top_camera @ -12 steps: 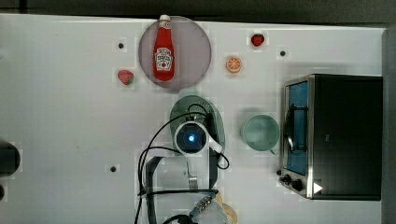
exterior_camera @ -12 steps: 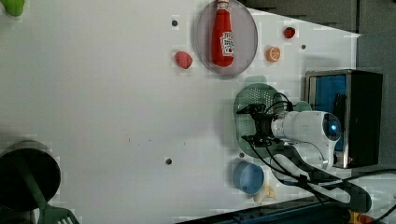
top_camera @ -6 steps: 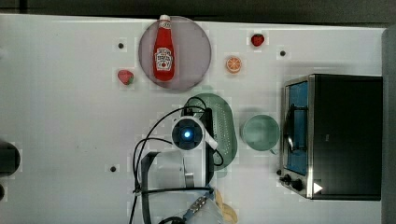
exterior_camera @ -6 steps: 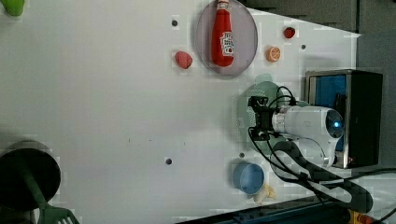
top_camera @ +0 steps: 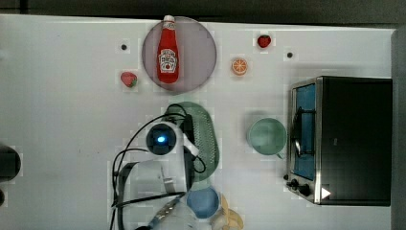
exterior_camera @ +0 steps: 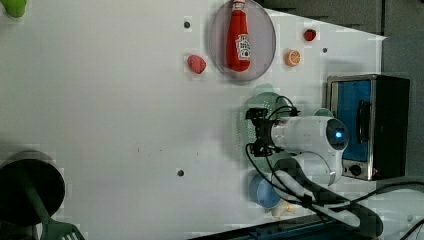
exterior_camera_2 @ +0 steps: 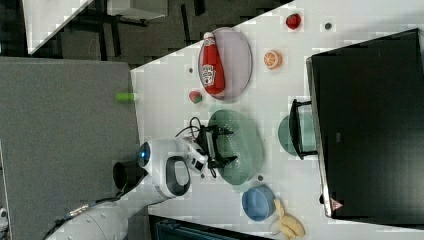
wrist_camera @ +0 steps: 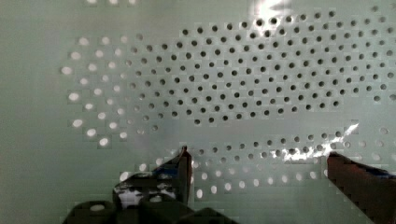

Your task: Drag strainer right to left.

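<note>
White table (top_camera: 62,120) with strainer (top_camera: 206,139), plate (top_camera: 198,52), cup (top_camera: 266,136), blue bowl (top_camera: 203,201), toaster oven (top_camera: 352,139).

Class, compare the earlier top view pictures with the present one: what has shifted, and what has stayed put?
The arm's wrist swung toward the top view's left, uncovering more of the strainer. The gripper is open over its inside, gripping nothing. The strainer shifted left too; ketchup bottle, mint cup and blue bowl stayed put.

No wording can be read anywhere — the ketchup bottle (top_camera: 168,50) on the round plate (top_camera: 201,52) carries a white label with a small red mark, its lettering too blurred to make out.
</note>
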You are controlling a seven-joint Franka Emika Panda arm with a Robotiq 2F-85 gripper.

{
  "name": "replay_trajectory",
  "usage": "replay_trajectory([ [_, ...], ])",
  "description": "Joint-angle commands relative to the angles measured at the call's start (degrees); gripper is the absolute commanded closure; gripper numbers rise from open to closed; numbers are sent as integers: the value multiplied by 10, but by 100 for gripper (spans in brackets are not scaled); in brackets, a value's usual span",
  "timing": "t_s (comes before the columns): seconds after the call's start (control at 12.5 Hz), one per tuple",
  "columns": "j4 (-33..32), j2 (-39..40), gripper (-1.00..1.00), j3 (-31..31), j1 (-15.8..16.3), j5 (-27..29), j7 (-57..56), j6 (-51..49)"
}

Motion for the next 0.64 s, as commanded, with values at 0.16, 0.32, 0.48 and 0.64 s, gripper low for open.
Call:
replay_trajectory([
  [0.16,59,16,-100,15,44,24,84,-41],
  [0.32,77,22,-100,17,62,35,106,-55],
  [0.48,91,29,-100,17,79,41,121,-63],
  [0.64,104,35,-100,17,96,56,125,-67],
])
